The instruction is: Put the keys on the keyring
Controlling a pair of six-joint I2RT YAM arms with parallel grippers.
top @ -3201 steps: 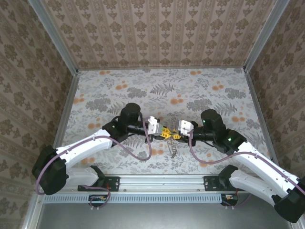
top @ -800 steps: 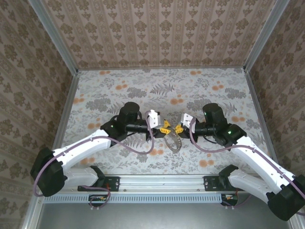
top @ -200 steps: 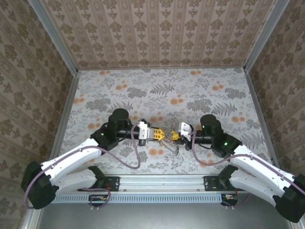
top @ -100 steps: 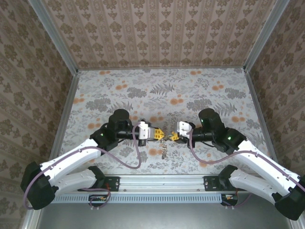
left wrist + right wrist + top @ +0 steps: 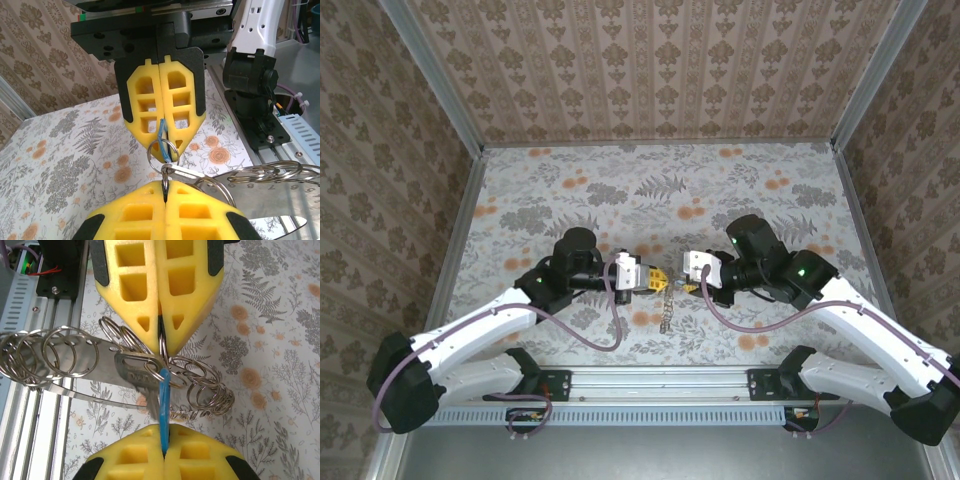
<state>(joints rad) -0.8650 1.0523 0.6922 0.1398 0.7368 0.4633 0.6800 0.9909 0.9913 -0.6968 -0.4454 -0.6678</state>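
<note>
- No word, number or brand can be read for certain in any view.
- Right wrist view: the flat metal key (image 5: 136, 374) carries a short row of stamped letters across its face. They are too blurred and too slanted to spell out.
- The tabletop (image 5: 620, 180) bears printed flowers and ferns, a pattern rather than writing.

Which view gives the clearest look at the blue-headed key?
Right wrist: the blue key stands edge-on, clamped in the shut right gripper, its tip among the keyring rings. Left wrist shows a blue sliver between the far pads; top external leaves it too small to tell.
</note>
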